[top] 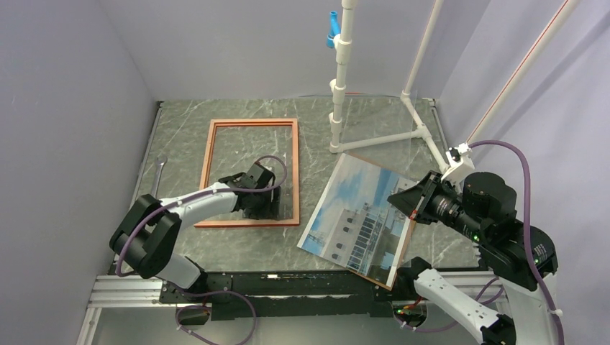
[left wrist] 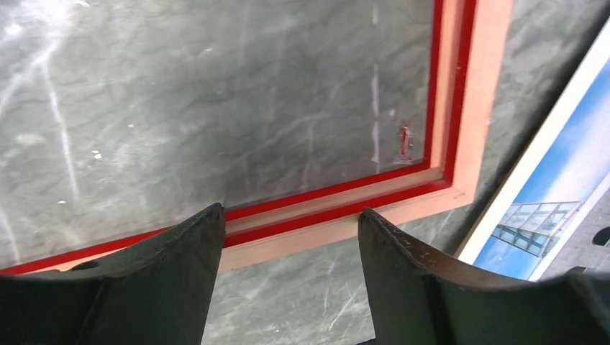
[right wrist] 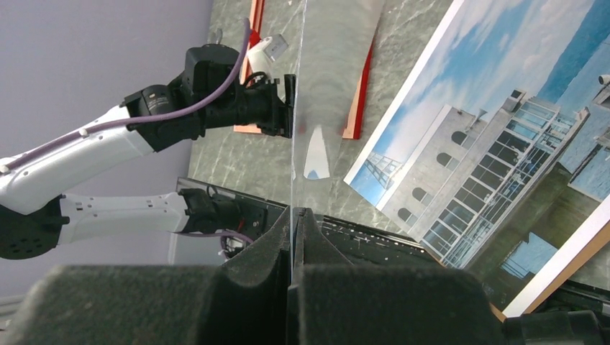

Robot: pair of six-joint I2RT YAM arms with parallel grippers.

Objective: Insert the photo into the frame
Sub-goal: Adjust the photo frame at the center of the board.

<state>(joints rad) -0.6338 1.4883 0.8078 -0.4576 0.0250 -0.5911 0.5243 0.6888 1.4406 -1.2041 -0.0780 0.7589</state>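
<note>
Right gripper [right wrist: 291, 213] clamps a clear pane [right wrist: 334, 57], held up beside the photo [right wrist: 503, 100]; left gripper [left wrist: 291, 215] hangs open above the near rail of the frame [left wrist: 483, 86]

The left arm [top: 188, 205] reaches from the lower left toward the centre, wrist bent down, left gripper [left wrist: 291, 215] with fingers well apart. The right arm [top: 496, 237] folds at lower right, wrist pointing left, right gripper [right wrist: 291, 215] pinched tight on the edge of a clear sheet [right wrist: 334, 72].
</note>
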